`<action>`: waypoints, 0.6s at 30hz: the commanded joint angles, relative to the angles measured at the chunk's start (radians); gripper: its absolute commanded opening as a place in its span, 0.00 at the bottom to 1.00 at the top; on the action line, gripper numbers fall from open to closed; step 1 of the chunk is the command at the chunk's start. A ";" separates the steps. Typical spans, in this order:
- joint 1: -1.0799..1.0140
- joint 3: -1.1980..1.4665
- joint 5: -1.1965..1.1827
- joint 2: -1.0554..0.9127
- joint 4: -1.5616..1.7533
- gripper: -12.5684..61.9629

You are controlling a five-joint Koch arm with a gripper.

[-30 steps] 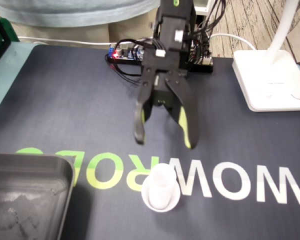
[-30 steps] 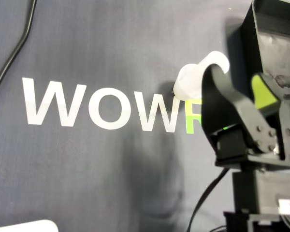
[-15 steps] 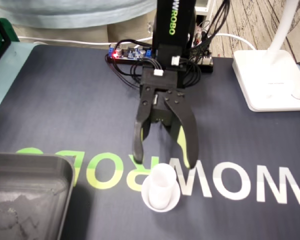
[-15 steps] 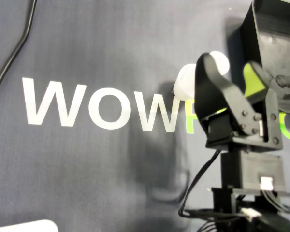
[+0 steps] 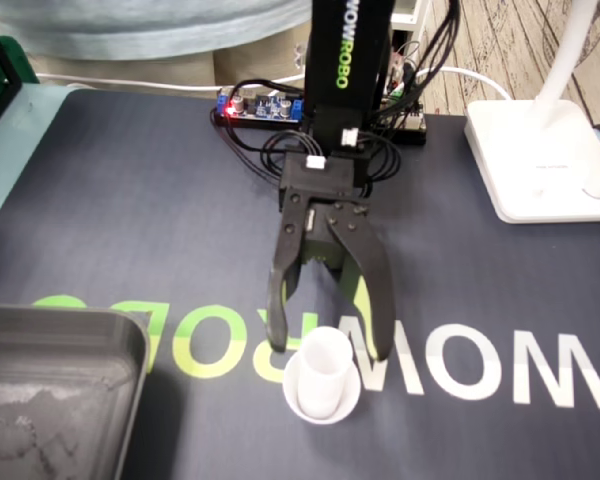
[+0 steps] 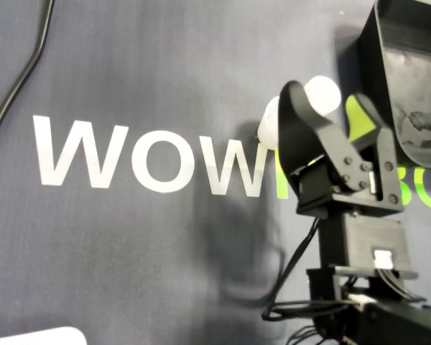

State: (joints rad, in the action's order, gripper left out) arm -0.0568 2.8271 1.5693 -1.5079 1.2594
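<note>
In the fixed view a dark grey rectangular tray [image 5: 50, 350] sits at eight o'clock from the small white plastic cup [image 5: 320, 398], which stands upright on the dark printed mat [image 5: 130, 220]. The black-and-green gripper [image 5: 329, 347] hangs at the cup's twelve o'clock, jaws spread wide and empty — the approach step. Its tips seem level with the rim, though depth is unclear. The next move likely calls for reaching forward until the tips flank the cup, then closing.

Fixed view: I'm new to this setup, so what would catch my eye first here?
The black gripper stands out first, jaws open, its tips flanking a small white cup near the front middle of the dark mat. Next come the mat's big white and green letters, a gray tray at the lower left and a white lamp base at the upper right.
</note>
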 commanded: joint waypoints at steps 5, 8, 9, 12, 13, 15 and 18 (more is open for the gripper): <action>0.002 -0.080 0.000 0.043 0.083 0.60; 0.002 -0.095 0.000 0.064 0.083 0.60; 0.002 -0.101 0.000 0.074 0.083 0.60; 0.003 -0.115 0.000 0.092 0.081 0.60; 0.003 -0.120 0.000 0.100 0.081 0.60; 0.005 -0.129 0.000 0.110 0.081 0.60; 0.005 -0.149 0.000 0.132 0.081 0.60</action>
State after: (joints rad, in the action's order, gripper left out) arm -0.0552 2.7151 1.5708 -1.3714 1.2594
